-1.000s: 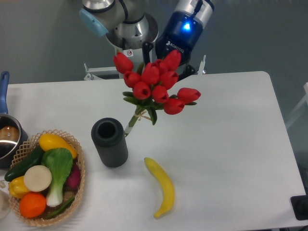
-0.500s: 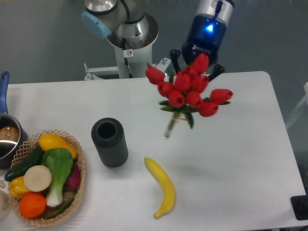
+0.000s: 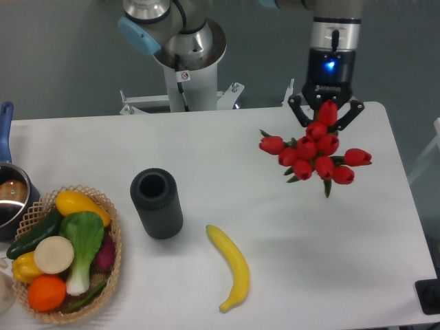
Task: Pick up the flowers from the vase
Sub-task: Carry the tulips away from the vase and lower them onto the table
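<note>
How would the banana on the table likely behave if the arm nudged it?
The banana lies curved on the bare table, so a nudge at one end would probably spin it rather than slide it straight. Its smooth, glossy skin looks somewhat slippery, and it seems stiff enough to keep its shape.

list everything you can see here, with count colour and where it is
flowers: one bunch of red tulips, held above the table's right rear
vase: one, dark grey, left of centre, mouth empty
banana: one, yellow, front centre
basket: one, woven tan, front left, holding mixed produce
pot: one, metal with blue handle, left edge
table: one, white
arm base: one, silver and blue, rear centre
gripper: one, black, shut on the top of the bunch
</note>
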Robot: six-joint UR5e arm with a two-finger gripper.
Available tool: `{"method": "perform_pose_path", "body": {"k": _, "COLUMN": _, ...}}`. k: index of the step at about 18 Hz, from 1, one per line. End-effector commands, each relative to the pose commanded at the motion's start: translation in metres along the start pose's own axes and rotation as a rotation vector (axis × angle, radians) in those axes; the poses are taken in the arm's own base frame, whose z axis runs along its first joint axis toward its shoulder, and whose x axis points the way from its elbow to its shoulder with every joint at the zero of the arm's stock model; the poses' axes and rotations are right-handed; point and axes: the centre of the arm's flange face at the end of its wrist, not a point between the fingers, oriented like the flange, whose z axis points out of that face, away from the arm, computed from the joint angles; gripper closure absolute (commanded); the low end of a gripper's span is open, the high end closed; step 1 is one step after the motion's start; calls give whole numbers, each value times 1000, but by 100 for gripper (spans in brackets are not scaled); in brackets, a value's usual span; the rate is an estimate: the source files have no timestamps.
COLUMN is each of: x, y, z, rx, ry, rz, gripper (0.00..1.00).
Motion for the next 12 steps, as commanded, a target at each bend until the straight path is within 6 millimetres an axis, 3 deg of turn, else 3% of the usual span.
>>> {"method": "perform_pose_path", "body": {"k": 6, "x": -33, "y": 11, "z": 11, "rx": -183, "ry": -10, "rz": 58, "gripper": 100}}
{"method": "perform_pose_path", "body": {"k": 12, "x": -34, "y": 27, "z": 38, "rx": -391, "ry": 25, "rz": 172, "gripper": 100}}
